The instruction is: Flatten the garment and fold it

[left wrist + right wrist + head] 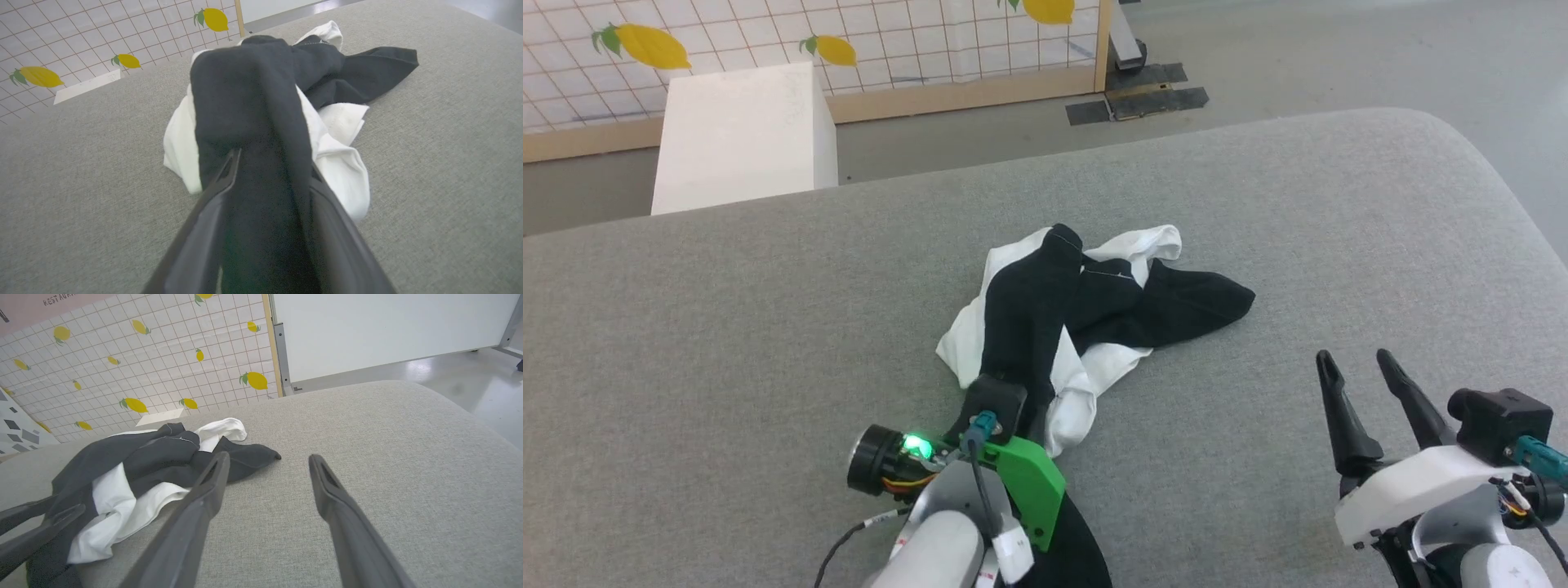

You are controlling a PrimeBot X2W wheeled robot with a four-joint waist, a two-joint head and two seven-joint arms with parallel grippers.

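Garment [1094, 363] is just being pinched at a black sleeve [249, 102] by the left gripper [273, 161], to be drawn outward slowly; right gripper [1354, 355] is spread, empty.

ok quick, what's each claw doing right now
left claw: closing on a black sleeve of the shirt
right claw: open, holding nothing

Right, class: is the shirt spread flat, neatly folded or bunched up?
Bunched up. The shirt lies in a crumpled heap, white cloth tangled under black sleeves, one sleeve between the left gripper's still open fingers.
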